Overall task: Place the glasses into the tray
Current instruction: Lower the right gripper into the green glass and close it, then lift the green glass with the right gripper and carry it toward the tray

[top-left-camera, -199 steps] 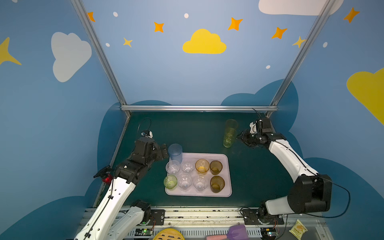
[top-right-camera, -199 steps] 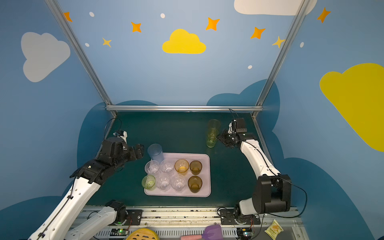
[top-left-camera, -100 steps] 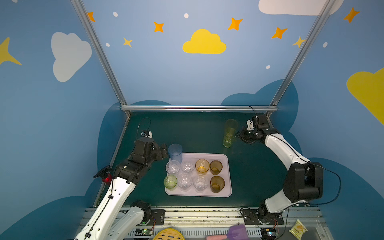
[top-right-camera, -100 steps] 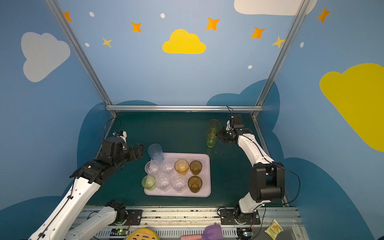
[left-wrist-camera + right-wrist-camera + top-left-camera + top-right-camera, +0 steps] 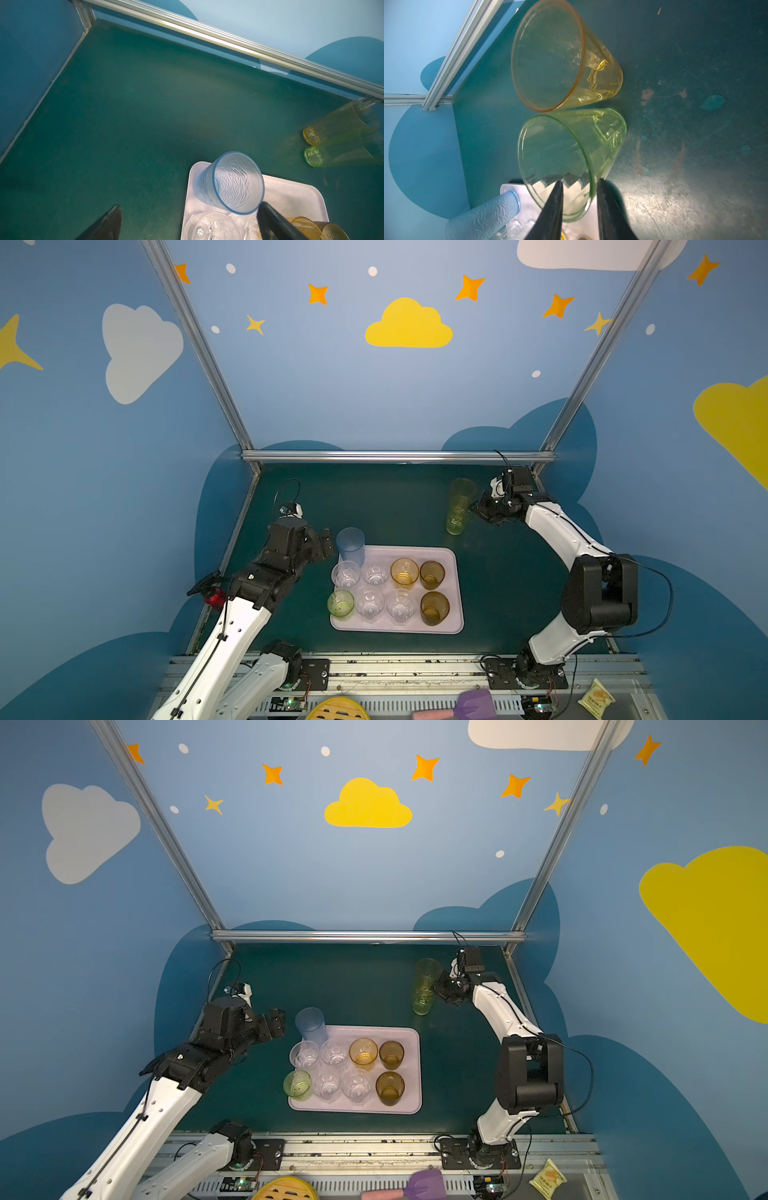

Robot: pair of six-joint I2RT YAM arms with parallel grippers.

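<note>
Right pincer [image 5: 579, 181] has narrowed astride the yellow-green glass [image 5: 566, 149] wall; whether clenched, cannot tell. Transfer to tray [image 5: 455, 572] likely follows. Left pincer [image 5: 190, 206] released.

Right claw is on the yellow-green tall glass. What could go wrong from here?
1. The right claw straddles only the yellow-green glass's rim wall; a thin pinch on a tall glass may slip or swing on lifting.
2. The amber glass stands right beside it; a sideways pull could tip it.
3. The open left claw has a finger by the pale blue glass on the tray's corner; a bump might topple it.
</note>
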